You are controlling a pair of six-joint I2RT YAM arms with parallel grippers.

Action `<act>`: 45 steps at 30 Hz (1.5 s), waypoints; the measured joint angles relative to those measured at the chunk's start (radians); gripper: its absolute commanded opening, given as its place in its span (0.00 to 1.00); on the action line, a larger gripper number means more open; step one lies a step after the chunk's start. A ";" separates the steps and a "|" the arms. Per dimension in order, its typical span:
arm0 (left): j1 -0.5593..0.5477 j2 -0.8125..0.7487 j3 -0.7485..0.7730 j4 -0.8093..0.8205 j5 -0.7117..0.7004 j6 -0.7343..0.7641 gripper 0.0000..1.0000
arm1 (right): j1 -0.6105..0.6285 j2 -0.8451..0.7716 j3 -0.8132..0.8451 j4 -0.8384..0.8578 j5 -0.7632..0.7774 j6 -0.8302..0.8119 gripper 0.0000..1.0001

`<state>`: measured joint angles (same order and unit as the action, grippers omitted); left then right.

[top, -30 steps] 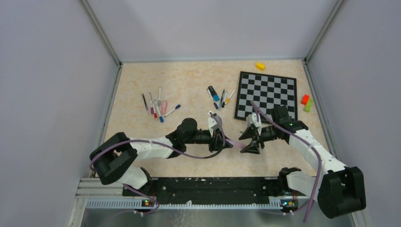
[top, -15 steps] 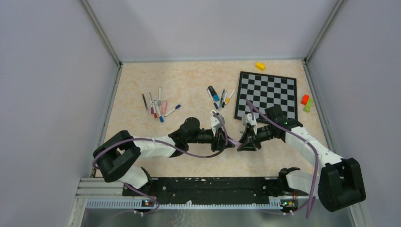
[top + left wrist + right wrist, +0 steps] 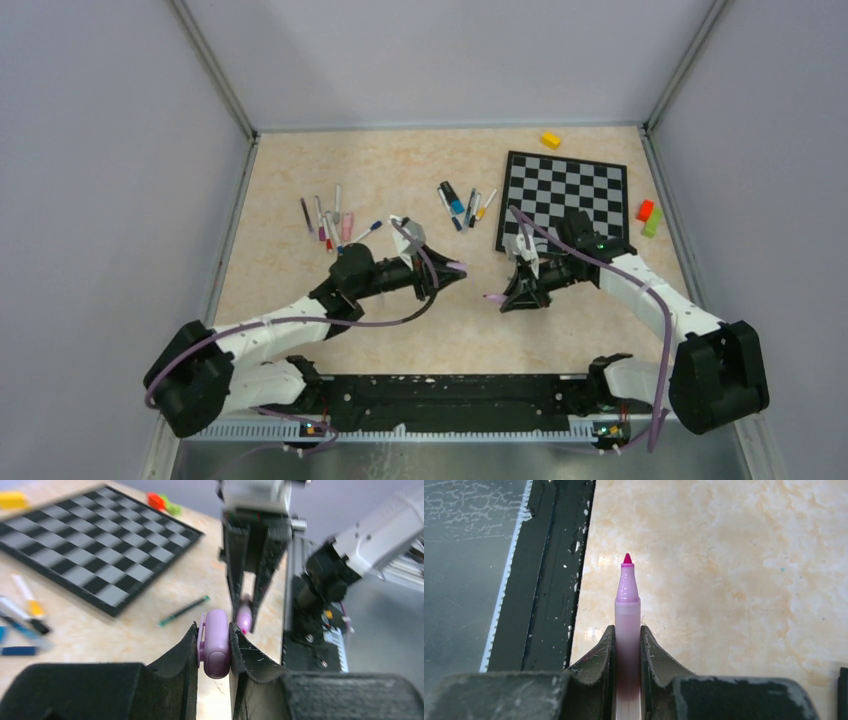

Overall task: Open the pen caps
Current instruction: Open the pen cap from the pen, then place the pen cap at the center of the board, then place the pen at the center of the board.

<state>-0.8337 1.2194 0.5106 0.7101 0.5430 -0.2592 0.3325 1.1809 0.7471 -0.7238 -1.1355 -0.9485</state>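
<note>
My left gripper [image 3: 215, 630] is shut on a stubby lilac pen cap [image 3: 216, 647], which stands free of its pen. In the top view that gripper [image 3: 456, 268] hangs near the centre above the table. My right gripper [image 3: 627, 636] is shut on the lilac pen [image 3: 627, 612], whose bare pink tip [image 3: 627, 558] points away from the fingers. From above, the right gripper [image 3: 505, 296] sits just right of the left one, a small gap between them, with the pen [image 3: 492, 297] poking toward the left gripper. The left wrist view shows the right fingers [image 3: 235, 570] holding the pen nearly level beyond the cap.
A chessboard [image 3: 565, 205] lies at the back right, with a yellow block [image 3: 550, 140] behind it and red [image 3: 645, 210] and green [image 3: 653, 222] blocks to its right. Capped pens lie in two clusters [image 3: 335, 220] [image 3: 462, 205]. A thin green pen [image 3: 182, 611] lies near the board.
The right gripper closed on the lilac pen. The two grippers then drew apart: the left moved up and left with the cap, leaving the pen's tip bare.
</note>
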 measured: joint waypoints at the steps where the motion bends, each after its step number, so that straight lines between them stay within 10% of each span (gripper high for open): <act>1: 0.027 -0.049 -0.013 0.001 -0.014 0.000 0.00 | -0.002 0.008 0.000 -0.014 0.012 -0.006 0.00; 22: 0.062 -0.426 -0.201 -0.451 -0.425 -0.200 0.00 | -0.270 0.022 -0.061 0.206 0.441 0.254 0.00; 45: 0.062 -0.180 -0.123 -0.740 -0.729 -0.319 0.00 | -0.278 0.262 -0.027 0.243 0.601 0.383 0.04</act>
<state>-0.7719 1.0393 0.3874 -0.0299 -0.1864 -0.5785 0.0540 1.4429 0.7197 -0.4812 -0.5343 -0.5659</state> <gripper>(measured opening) 0.269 0.127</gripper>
